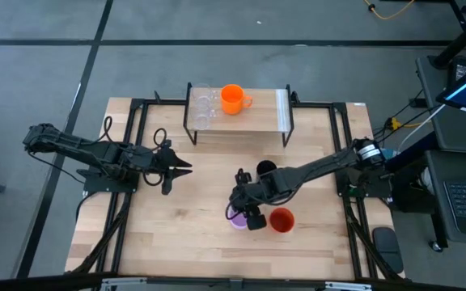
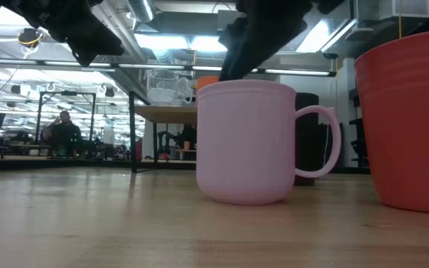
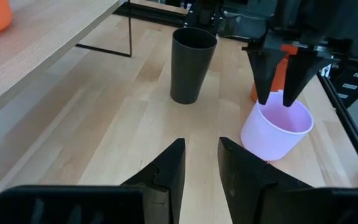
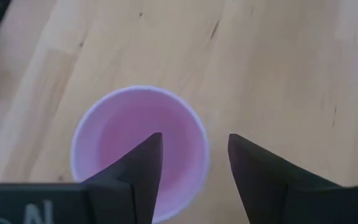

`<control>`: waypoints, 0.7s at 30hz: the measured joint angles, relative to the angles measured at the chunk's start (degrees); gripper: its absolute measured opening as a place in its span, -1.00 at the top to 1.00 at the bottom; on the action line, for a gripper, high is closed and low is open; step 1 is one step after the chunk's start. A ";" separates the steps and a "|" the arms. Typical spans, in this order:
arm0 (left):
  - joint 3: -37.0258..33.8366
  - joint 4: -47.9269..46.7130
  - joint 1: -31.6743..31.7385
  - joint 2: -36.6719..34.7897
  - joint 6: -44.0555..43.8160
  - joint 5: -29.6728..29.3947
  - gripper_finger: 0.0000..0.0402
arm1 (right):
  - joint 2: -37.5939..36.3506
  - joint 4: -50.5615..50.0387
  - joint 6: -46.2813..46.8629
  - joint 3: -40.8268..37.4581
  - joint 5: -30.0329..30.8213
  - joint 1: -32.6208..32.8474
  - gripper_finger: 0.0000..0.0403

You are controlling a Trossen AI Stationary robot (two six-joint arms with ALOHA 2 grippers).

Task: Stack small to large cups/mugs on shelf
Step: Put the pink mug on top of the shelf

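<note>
The lilac mug (image 1: 238,218) stands upright on the table near the front middle, and also shows in the low view (image 2: 248,141). My right gripper (image 4: 194,140) is open just above its rim, pointing down. One finger is over the mug's hollow and the other outside its wall (image 4: 202,149); I see no touch. The red-orange cup (image 1: 281,220) stands just to its right and the black cup (image 1: 265,170) behind it. On the shelf (image 1: 257,103) stand two clear glass cups (image 1: 203,107) and the orange mug (image 1: 232,99). My left gripper (image 1: 183,168) is open and empty, left of centre.
The shelf's black wire legs (image 1: 191,133) stand on the table's far middle. Bare wooden tabletop (image 1: 176,234) lies between my two grippers and toward the near edge. A person (image 2: 64,130) sits far off in the room behind the table.
</note>
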 joint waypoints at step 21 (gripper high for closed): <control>0.00 0.05 0.00 -0.02 -1.49 0.01 0.56 | 5.91 -0.20 -0.11 0.21 0.02 -1.68 0.08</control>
